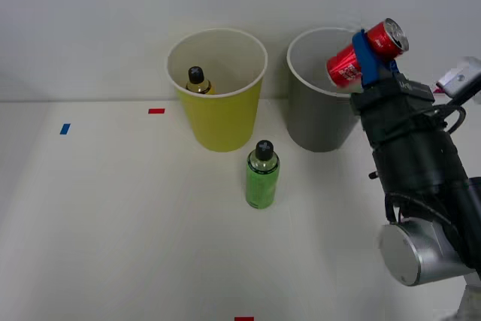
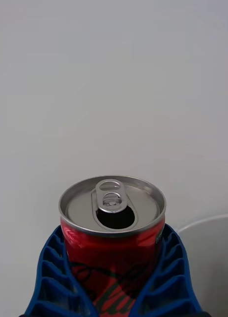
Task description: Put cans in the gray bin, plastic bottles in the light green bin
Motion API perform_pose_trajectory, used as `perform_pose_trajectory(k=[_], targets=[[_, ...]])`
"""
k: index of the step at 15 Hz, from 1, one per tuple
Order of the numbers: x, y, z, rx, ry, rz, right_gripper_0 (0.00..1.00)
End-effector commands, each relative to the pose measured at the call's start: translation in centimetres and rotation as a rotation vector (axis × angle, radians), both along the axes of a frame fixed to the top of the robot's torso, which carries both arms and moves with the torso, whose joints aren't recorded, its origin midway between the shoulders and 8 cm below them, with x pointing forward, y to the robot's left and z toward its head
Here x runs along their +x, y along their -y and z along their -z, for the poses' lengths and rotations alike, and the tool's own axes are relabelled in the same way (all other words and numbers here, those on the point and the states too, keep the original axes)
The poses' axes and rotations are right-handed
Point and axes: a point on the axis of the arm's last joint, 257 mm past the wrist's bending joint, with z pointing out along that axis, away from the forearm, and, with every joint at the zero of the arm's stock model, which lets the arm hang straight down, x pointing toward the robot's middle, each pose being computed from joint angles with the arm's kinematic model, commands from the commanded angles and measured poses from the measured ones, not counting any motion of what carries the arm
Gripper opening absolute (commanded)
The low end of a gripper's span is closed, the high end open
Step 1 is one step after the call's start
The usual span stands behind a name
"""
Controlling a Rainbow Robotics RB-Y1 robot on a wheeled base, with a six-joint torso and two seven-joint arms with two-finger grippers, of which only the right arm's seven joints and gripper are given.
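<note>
My right gripper (image 1: 366,56) is shut on the red can (image 1: 359,56), holding it tilted above the right rim of the gray bin (image 1: 316,118). In the wrist view the can (image 2: 113,233) shows its opened silver top, with a blue ribbed finger (image 2: 52,277) pressed against each side. The light green bin (image 1: 220,114) stands left of the gray one, and an amber bottle (image 1: 197,81) with a black cap sits inside it. A green plastic bottle (image 1: 261,175) with a black cap stands upright on the table in front of the two bins.
Small tape marks lie on the white table: blue (image 1: 65,128) at far left, red (image 1: 156,110) left of the light green bin, red (image 1: 243,319) at the front edge. A plain wall stands close behind the bins.
</note>
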Motion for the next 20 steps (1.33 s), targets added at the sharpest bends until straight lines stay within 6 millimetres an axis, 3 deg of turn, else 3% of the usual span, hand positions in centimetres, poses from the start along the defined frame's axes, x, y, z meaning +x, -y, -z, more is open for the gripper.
perform_pose_trajectory(k=[1,3,8,12,18,19,20], targets=[[3.7,0.0,-2.7,-0.007,-0.083,0.022,0.0],[5.8,0.3,-2.8,-0.026,-0.128,0.04,0.0],[12.5,1.5,0.0,-0.133,-0.128,0.122,0.0],[13.3,3.1,0.9,-0.275,-0.132,0.188,0.0],[13.3,3.3,0.8,-0.293,-0.128,0.183,0.0],[13.3,3.2,0.8,-0.293,-0.128,0.179,0.08],[13.3,3.3,0.8,-0.288,-0.129,0.177,0.3]])
